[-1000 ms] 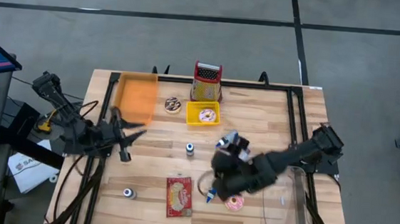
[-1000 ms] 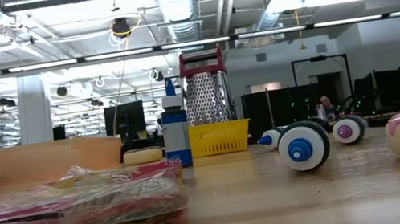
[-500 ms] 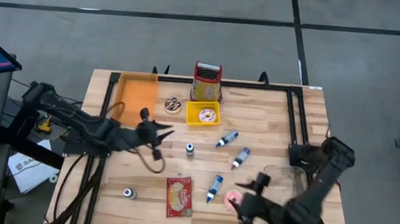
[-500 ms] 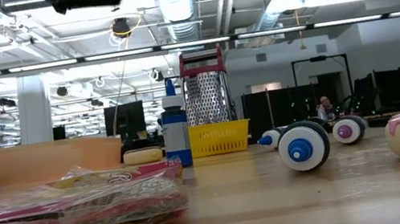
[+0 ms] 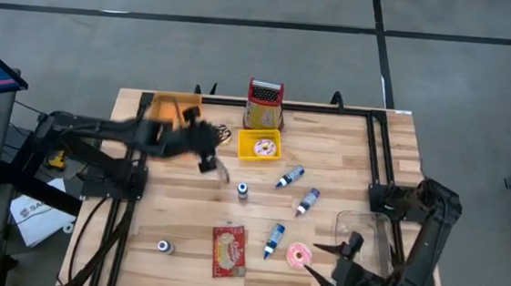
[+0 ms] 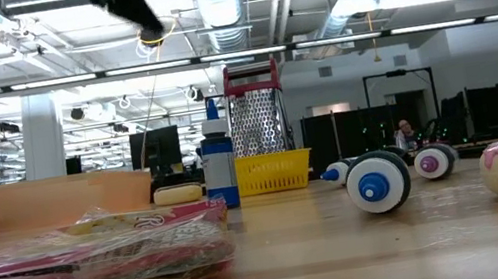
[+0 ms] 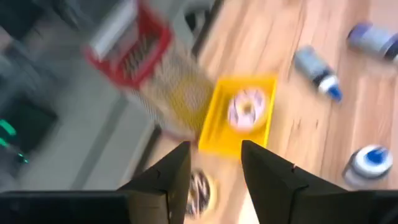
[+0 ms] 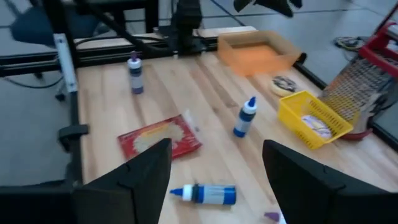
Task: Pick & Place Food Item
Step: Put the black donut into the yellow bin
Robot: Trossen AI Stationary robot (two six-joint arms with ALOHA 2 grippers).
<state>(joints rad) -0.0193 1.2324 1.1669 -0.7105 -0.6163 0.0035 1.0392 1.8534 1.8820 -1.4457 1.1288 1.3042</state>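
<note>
A pink-iced donut [image 5: 299, 254] lies near the table's front edge, close to my right gripper [image 5: 317, 263], which stands open and empty just to its right. A second donut [image 5: 262, 146] lies in the yellow basket [image 5: 276, 154]. A chocolate donut [image 5: 222, 134] rests on the wood beside it. A red food packet [image 5: 228, 250] lies flat at the front. My left gripper [image 5: 217, 166] hovers open and empty over the table, left of the basket. In its wrist view the basket donut [image 7: 245, 109] shows ahead of the fingers [image 7: 168, 183].
An orange bin [image 5: 173, 118] and a red-topped grater [image 5: 264, 104] stand at the far edge. Several blue-capped bottles [image 5: 290, 177] lie and stand around the table's middle. A clear container [image 5: 361, 252] sits at the front right, beside my right arm.
My left gripper has swung from the table's left edge toward the far side and the yellow basket. My right gripper has pulled away from the bottles in the middle toward the near right corner, uncovering them.
</note>
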